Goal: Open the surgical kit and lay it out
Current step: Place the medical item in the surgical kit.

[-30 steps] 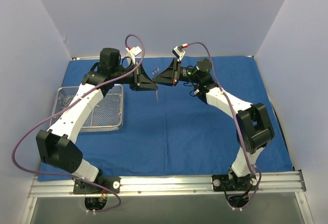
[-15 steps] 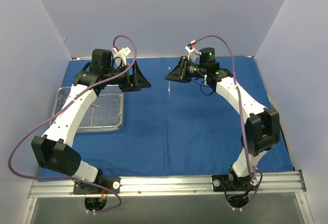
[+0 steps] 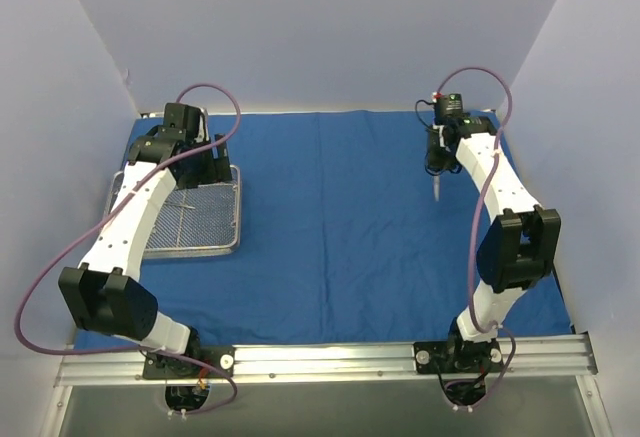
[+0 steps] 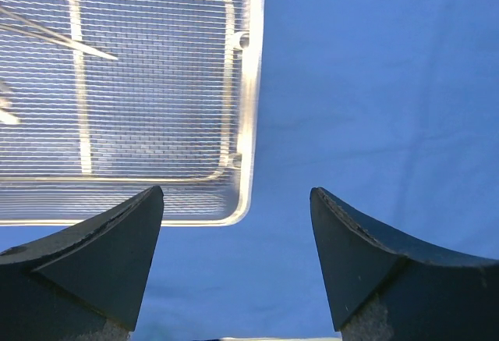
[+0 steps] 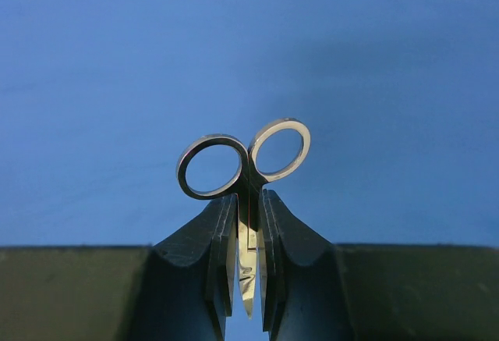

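The royal-blue cloth wrap lies spread flat over the table. On its left side sits the silver wire-mesh tray, and a thin steel instrument lies in it. My left gripper hovers over the tray's far right corner, open and holding nothing; in the left wrist view its dark fingers frame bare cloth beside the tray rim. My right gripper is at the far right, shut on steel scissors, with the finger rings sticking out past the pads and the blades pointing down.
Pale walls close in the back and both sides. The cloth ends at a metal rail along the near edge, where both arm bases stand. More thin instruments lie in the tray's left part.
Both grippers were together at the back centre; they have swung apart. The left one opened and moved over the tray. The right one carried the scissors to the far right.
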### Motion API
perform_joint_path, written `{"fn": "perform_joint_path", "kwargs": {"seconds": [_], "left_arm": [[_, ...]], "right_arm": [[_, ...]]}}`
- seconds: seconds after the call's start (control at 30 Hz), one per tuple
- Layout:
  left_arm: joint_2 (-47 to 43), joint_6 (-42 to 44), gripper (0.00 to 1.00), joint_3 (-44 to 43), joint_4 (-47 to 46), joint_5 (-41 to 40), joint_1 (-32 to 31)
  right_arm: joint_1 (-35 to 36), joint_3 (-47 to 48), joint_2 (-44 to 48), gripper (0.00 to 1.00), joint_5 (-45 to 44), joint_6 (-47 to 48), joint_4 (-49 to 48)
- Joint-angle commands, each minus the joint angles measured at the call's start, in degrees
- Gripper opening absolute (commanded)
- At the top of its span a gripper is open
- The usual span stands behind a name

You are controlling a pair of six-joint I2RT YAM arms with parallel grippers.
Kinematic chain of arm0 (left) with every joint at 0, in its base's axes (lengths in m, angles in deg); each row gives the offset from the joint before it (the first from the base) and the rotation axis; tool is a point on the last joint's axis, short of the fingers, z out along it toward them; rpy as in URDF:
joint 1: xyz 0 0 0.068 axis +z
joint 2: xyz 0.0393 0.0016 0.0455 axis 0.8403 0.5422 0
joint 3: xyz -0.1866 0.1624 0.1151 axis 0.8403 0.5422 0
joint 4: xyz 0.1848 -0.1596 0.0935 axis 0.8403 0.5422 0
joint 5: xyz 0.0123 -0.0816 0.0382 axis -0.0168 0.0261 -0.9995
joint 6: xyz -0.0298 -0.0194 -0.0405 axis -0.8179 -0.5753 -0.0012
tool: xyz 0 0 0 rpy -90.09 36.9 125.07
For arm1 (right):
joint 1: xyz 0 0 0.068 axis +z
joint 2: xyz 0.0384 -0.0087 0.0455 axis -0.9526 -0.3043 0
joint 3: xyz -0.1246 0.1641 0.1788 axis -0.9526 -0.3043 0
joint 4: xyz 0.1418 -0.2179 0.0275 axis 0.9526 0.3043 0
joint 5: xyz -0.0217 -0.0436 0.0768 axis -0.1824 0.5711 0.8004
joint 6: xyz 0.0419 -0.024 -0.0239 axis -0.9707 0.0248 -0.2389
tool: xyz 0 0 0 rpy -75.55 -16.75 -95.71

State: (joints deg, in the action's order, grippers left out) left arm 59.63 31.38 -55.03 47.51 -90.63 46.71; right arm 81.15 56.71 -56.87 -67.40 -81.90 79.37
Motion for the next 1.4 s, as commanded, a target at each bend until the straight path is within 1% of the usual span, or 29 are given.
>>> {"fn": "perform_joint_path", "kwargs": {"seconds": [0.0, 0.07, 0.1, 0.2, 0.3, 0.43, 0.47, 0.67, 0.8, 1.07, 1.3, 1.33, 1.37], "left_arm": [[1.5, 6.3, 0.84, -0.6, -1.3, -7.1, 0.3], [2.2, 7.0, 0.84, -0.4, -2.3, -7.2, 1.7], [2.8, 7.1, 0.84, -0.5, -2.9, -6.8, 2.3], [3.4, 7.1, 0.84, -0.3, -4.4, -4.3, 5.0], [4.4, 6.9, 0.84, -0.6, -4.5, -3.1, 7.0], [5.3, 6.6, 0.84, -1.0, -5.1, -1.9, 7.7], [5.7, 6.6, 0.84, -1.1, -5.1, -1.7, 7.9], [6.5, 6.6, 0.84, -1.3, -5.2, -1.7, 8.3], [7.5, 5.9, 0.84, -1.6, -5.3, -0.9, 9.1], [9.8, 5.5, 0.84, -4.4, -5.4, -0.2, 9.8], [10.8, 5.7, 0.84, -4.7, -5.4, 0.4, 10.2], [10.8, 5.7, 0.84, -4.7, -5.2, 0.5, 12.0], [10.9, 5.7, 0.84, -4.7, -5.2, 0.6, 12.0]], "right_arm": [[-4.3, -2.0, -2.3, 0.00, -16.2, 7.9, 5.7], [-6.9, -4.1, -2.7, 0.00, -18.0, 8.2, 4.4], [-8.5, -6.9, -2.5, 0.00, -18.4, 8.5, 3.2], [-8.6, -12.2, -2.2, 0.00, -21.5, 11.4, -0.6], [-8.6, -16.9, -2.0, 0.00, -22.6, 12.0, -4.6], [-8.6, -19.8, -3.2, 0.00, -22.9, 13.2, -7.7], [-10.3, -20.1, -3.8, 0.00, -22.6, 13.1, -7.7], [-11.2, -25.5, -3.9, 0.00, -23.2, 13.6, -11.1], [-11.3, -25.7, -5.7, 0.00, -22.9, 13.7, -12.4], [-11.3, -21.6, -11.7, 0.01, -22.3, 13.3, -11.6], [-11.2, -20.1, -14.3, 0.12, -23.1, 12.4, -10.3], [-11.1, -20.0, -14.7, 0.15, -23.1, 12.2, -9.9], [-11.0, -20.0, -14.8, 0.17, -23.0, 12.0, -9.9]]}}
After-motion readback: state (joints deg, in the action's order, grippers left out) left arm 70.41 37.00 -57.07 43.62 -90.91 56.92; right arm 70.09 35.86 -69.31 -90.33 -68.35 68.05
